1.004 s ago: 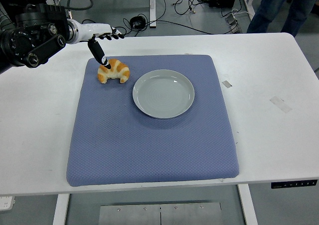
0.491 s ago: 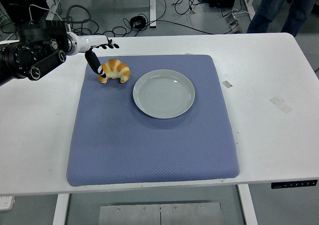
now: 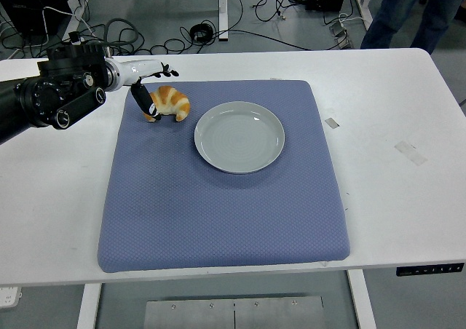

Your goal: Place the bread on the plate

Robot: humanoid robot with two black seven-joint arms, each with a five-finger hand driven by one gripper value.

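Although the left hand (image 3: 151,89) is already at the bread (image 3: 168,103), the task is not far along: nothing is lifted yet and the plate (image 3: 239,137) has no food on it. The bread, a croissant, lies on the blue mat (image 3: 218,205) near its far left corner, just beside the plate's left rim but apart from it. The hand is over the bread's left end; one black finger points down and touches, or nearly touches, this end, while the other fingers are stretched out behind and spread, not closed. So no real grasp yet, I judge. Left to do: close the fingers around the bread, lift, carry a short way to the right, put down on the plate. Right arm is not visible. On the table (image 3: 393,111) are 2 small tape pieces, w/o importance.
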